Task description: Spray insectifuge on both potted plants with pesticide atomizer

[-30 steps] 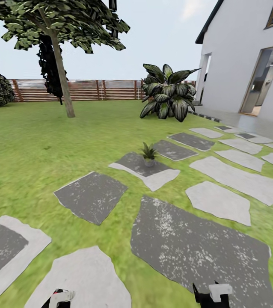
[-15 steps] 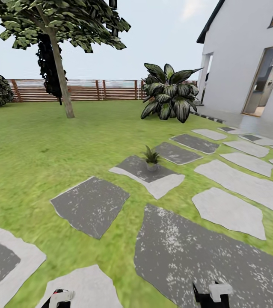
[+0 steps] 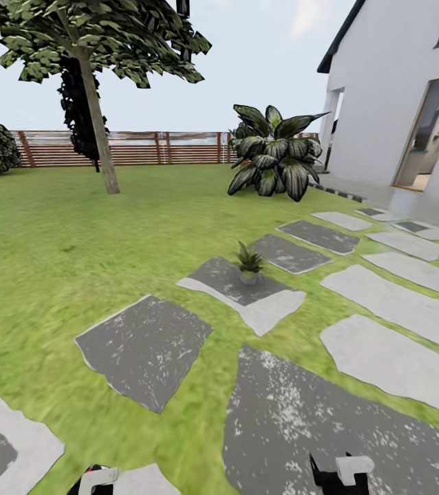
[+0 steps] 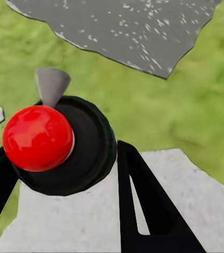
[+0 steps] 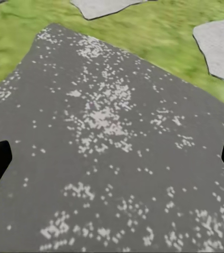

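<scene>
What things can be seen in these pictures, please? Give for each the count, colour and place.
small green potted plant in grey pot: one, on a dark slab ahead
grey stepping slabs: many, across the lawn
green lawn: all around
tall tree: one, far left
big dark-leaved bush: one, by the house
brown slat fence: far edge
white house: right
dark atomizer with red nozzle: one, between left fingers
right gripper: black, open above a dark slab

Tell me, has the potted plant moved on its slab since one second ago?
No. The potted plant sits at the same spot on its slab; the camera moved.
</scene>
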